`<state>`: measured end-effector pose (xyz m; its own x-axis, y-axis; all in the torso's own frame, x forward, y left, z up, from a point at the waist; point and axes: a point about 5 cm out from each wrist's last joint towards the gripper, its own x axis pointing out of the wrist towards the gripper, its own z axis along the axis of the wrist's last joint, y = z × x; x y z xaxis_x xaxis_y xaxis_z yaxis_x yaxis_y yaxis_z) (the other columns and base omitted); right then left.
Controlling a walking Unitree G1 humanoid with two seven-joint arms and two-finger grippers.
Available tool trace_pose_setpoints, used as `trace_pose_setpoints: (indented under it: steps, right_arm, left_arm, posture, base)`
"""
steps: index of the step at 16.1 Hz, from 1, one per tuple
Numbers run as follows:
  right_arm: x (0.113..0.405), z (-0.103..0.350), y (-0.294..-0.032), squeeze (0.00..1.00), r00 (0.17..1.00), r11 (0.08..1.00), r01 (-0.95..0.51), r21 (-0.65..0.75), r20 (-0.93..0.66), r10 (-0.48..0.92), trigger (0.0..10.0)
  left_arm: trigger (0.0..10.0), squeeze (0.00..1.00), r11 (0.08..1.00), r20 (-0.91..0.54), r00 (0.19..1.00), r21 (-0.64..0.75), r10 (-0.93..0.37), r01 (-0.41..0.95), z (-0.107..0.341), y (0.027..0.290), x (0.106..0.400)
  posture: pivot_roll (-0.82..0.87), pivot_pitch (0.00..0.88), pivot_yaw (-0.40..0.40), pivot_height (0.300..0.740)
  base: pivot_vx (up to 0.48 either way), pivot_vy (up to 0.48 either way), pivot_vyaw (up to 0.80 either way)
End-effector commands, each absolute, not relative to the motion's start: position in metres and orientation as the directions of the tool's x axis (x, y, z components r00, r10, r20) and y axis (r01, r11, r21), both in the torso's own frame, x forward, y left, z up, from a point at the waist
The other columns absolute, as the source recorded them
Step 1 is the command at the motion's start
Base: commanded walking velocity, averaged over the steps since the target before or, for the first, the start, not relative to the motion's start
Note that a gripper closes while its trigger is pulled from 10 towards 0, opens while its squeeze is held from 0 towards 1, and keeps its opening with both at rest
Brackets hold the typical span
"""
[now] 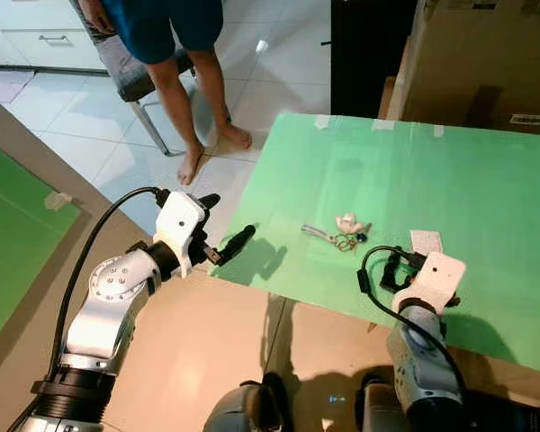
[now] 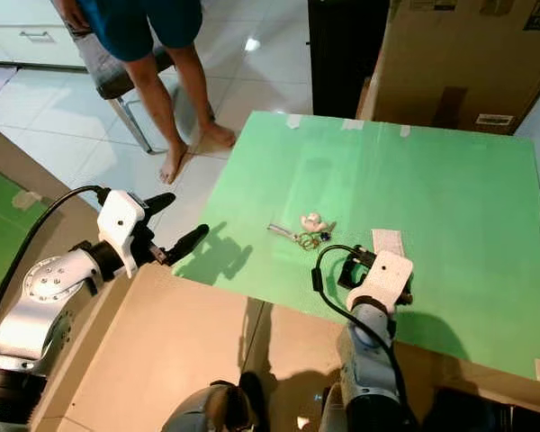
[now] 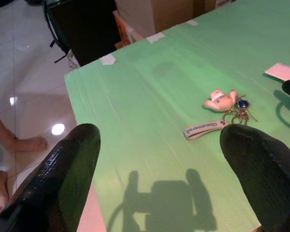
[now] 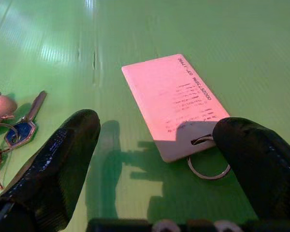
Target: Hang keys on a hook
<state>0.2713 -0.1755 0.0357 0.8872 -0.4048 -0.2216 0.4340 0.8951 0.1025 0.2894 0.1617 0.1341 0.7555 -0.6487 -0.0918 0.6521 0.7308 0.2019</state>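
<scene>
A bunch of keys [image 1: 341, 235] with a pale charm and a grey strap lies on the green table [image 1: 486, 180], near its front middle. Just right of it lies a white card tag [image 1: 426, 241] on a small ring [image 4: 208, 169]. My right gripper [image 1: 398, 271] hovers low over the table's front part, open, its fingers [image 4: 58, 164] either side of the card's ring end; the keys [image 4: 21, 130] lie off to one side. My left gripper [image 1: 228, 220] is open at the table's left front corner, pointing toward the keys [image 3: 224, 102], well short of them.
A person [image 1: 175, 54] stands barefoot on the tiled floor beyond the table's left side, beside a chair [image 1: 130, 81]. A large cardboard box [image 1: 486, 63] and a black cabinet [image 1: 369, 45] stand behind the table. Another green board [image 1: 13, 234] lies at far left.
</scene>
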Motion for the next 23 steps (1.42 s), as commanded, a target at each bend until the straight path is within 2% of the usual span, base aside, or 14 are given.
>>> trace_pose_setpoints:
  steps: [1,4,5,6,19,23]
  right_arm:
    - [0.265,0.027,-0.169,0.00,0.881,0.896,0.433,0.102,-0.258,-0.397,10.0]
    - [0.267,0.024,-0.174,0.00,0.867,0.882,0.457,0.112,-0.275,-0.415,10.0]
    - [0.268,0.026,-0.175,0.00,0.866,0.878,0.464,0.118,-0.268,-0.421,5.5]
    - [0.268,0.027,-0.175,0.00,0.868,0.877,0.464,0.122,-0.261,-0.423,0.0]
    - [0.264,0.026,-0.170,0.00,0.872,0.871,0.462,0.166,-0.266,-0.411,0.0]
    - [0.267,0.048,-0.171,0.00,0.903,0.903,0.422,0.076,-0.128,-0.411,0.0]
  left_arm:
    - [10.0,0.00,0.731,-0.115,0.757,0.201,-0.644,0.652,0.132,0.167,0.285]
    - [10.0,0.00,0.725,-0.126,0.754,0.211,-0.645,0.655,0.135,0.172,0.286]
    - [10.0,0.00,0.725,-0.128,0.754,0.214,-0.644,0.655,0.136,0.173,0.286]
    - [10.0,0.00,0.724,-0.130,0.754,0.215,-0.643,0.655,0.136,0.173,0.286]
    - [10.0,0.00,0.717,-0.142,0.747,0.213,-0.650,0.664,0.134,0.170,0.286]
    - [10.0,0.00,0.717,-0.141,0.747,0.212,-0.649,0.664,0.134,0.168,0.287]
  posture:
    - [-0.09,0.248,0.238,0.740]
    - [-0.08,0.254,0.255,0.740]
    - [-0.08,0.253,0.257,0.740]
    - [-0.08,0.253,0.258,0.740]
    - [-0.09,0.267,0.258,0.740]
    - [-0.10,0.273,0.257,0.740]
  base:
    - [0.000,0.000,0.00]
    - [0.000,0.000,0.00]
    - [0.000,0.000,0.00]
    - [0.000,0.000,0.00]
    - [0.000,0.000,0.00]
    - [0.000,0.000,0.00]
